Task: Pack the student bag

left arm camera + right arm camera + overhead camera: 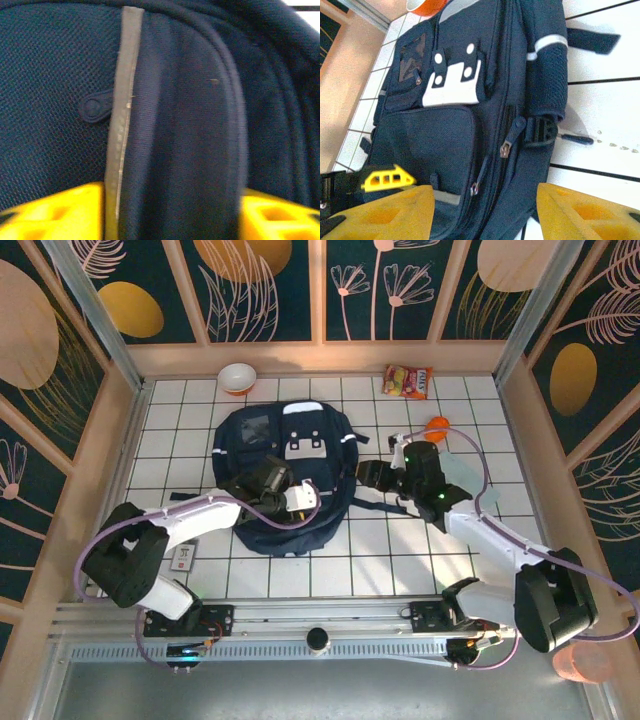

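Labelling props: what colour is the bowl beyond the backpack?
Bowl: orange outside, white inside; top external view.

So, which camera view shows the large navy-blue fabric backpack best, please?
Top external: the whole navy-blue fabric backpack is in frame. Right wrist crops it to pockets and zips; left wrist gives blurred fabric and a grey stripe.

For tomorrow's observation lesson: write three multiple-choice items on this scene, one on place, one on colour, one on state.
1. Where is the bowl relative to the student bag? A inside it; B beyond it, near the far wall; C on top of it.
2. The right claw's fingers are: A green; B black; C yellow.
3. The right claw is: A open, empty; B shut on the student bag; C shut on the bowl.
Key: B, it stands past the student bag's top edge; C, the right wrist view shows them yellow; A, they stand wide apart, gripping nothing.
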You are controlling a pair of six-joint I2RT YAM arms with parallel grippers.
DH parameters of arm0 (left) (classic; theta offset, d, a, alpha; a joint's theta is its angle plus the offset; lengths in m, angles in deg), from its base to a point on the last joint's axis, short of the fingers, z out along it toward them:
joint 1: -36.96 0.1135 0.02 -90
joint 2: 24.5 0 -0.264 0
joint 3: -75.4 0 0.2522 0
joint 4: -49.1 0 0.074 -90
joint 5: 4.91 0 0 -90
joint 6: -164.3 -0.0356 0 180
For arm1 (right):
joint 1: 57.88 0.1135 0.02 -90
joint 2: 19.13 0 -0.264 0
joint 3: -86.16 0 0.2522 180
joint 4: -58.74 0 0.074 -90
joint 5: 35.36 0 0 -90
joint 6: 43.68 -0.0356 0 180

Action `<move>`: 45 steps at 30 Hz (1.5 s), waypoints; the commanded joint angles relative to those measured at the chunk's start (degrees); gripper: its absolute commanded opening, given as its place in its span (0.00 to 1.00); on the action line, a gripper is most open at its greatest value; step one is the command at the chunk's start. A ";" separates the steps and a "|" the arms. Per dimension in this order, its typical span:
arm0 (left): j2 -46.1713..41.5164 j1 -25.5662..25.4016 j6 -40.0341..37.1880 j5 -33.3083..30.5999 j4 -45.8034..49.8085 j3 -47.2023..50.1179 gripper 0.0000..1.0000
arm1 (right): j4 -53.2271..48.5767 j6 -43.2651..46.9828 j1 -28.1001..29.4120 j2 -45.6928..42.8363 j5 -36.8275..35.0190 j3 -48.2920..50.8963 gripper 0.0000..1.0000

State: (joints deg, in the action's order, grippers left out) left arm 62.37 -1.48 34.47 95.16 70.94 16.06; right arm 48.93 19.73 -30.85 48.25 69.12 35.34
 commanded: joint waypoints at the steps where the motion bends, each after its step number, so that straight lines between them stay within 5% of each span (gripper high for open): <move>1: -2.82 0.48 2.94 -0.57 -2.29 -3.12 0.10 | 1.95 -2.77 0.52 -4.69 -4.98 2.49 0.56; 2: -4.91 0.58 4.32 0.32 -3.04 -2.74 0.00 | 2.79 -4.00 0.48 -6.24 -5.42 3.48 0.57; 6: -10.07 1.31 8.18 1.80 -5.10 -2.81 0.00 | 7.99 -10.75 3.04 -10.25 -2.00 6.26 0.57; 12: -9.32 1.44 11.06 -1.01 -0.28 -9.79 0.00 | 0.97 -19.69 15.51 -8.98 -10.72 2.96 0.58; 18: -9.43 1.48 12.10 -2.42 1.82 -18.48 0.00 | 9.40 -23.32 24.11 -3.01 -10.69 2.44 0.57; 27: -10.82 1.49 12.55 -2.00 3.39 -25.08 0.00 | 4.06 -26.78 22.49 7.42 -18.94 4.37 0.42; 35: -11.91 1.56 5.76 -3.40 6.07 -21.66 0.00 | 2.01 -14.26 22.20 -2.80 -19.84 3.57 0.54; 41: -14.62 4.22 2.75 6.91 5.37 -16.91 0.00 | 2.69 4.54 19.11 -11.89 -17.84 3.22 0.64; 45: -15.95 5.89 -1.11 15.26 5.55 -14.45 0.00 | 7.03 20.89 12.82 -12.33 -9.85 3.18 0.69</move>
State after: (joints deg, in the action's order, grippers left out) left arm 49.94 3.77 37.95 100.01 83.22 1.33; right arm 53.10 24.39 -14.85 35.86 54.37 38.72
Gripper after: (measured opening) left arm 0.050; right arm 0.680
